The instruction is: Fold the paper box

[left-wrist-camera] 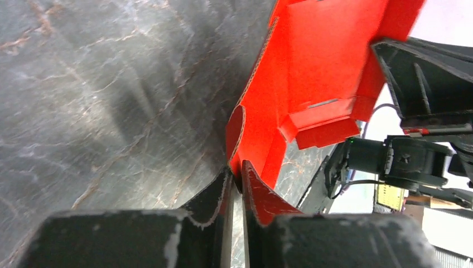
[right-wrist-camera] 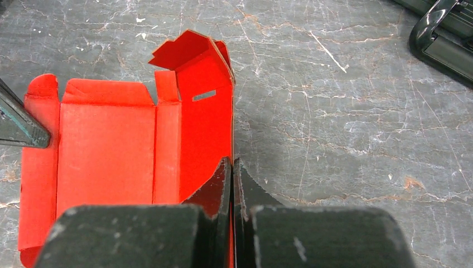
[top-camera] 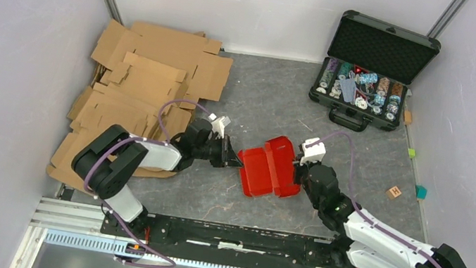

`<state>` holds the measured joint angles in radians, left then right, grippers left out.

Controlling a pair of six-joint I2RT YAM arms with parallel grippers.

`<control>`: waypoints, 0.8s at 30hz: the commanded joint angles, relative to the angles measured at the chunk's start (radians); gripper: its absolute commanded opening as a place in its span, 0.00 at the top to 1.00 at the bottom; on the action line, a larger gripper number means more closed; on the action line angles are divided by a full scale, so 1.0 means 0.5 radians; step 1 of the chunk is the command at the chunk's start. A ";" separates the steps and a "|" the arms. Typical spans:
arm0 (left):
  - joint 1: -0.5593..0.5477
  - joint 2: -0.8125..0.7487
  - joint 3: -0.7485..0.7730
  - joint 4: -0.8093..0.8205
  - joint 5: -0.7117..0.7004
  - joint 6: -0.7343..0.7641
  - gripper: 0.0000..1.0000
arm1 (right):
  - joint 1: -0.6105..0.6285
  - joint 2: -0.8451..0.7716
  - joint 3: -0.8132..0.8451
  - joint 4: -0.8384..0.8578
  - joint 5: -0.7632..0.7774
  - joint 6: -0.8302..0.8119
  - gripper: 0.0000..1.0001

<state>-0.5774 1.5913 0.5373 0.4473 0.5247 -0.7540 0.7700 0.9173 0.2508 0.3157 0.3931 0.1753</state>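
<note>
The paper box (top-camera: 271, 167) is bright red paperboard, partly folded, with its side walls raised, on the grey table between the two arms. My left gripper (top-camera: 239, 163) is at its left edge. In the left wrist view its tips (left-wrist-camera: 237, 167) are pinched on a rounded flap of the box (left-wrist-camera: 323, 61). My right gripper (top-camera: 299, 174) is at the right edge. In the right wrist view it (right-wrist-camera: 232, 160) is shut on the upright right wall of the box (right-wrist-camera: 106, 151). A slotted end flap stands at the far end.
Brown cardboard sheets (top-camera: 143, 84) are piled at the back left. An open black case of poker chips (top-camera: 368, 75) stands at the back right, its handle (right-wrist-camera: 440, 28) showing in the right wrist view. A small wooden cube (top-camera: 394, 192) and a teal cube (top-camera: 421, 192) lie at the right.
</note>
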 commanded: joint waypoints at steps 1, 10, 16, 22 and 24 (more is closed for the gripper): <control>-0.005 -0.080 0.012 0.291 0.152 -0.093 0.90 | -0.001 0.017 -0.008 0.102 -0.029 0.016 1.00; -0.005 -0.544 0.226 -0.470 -0.176 0.325 0.98 | -0.001 0.194 0.075 0.010 -0.023 0.015 0.81; -0.008 -0.702 0.186 -0.474 -0.183 0.466 0.98 | -0.003 0.274 0.096 0.012 -0.102 0.000 0.24; -0.020 -0.752 0.131 -0.447 -0.196 0.583 0.96 | -0.003 0.369 0.131 -0.042 -0.128 -0.016 0.08; -0.021 -0.749 0.139 -0.449 -0.202 0.581 0.96 | -0.003 0.388 0.132 -0.047 -0.175 -0.033 0.03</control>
<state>-0.5838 1.2415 0.6079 0.2100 0.4435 -0.5282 0.7677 1.0954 0.2760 0.2943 0.3393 0.1745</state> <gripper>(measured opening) 0.043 0.939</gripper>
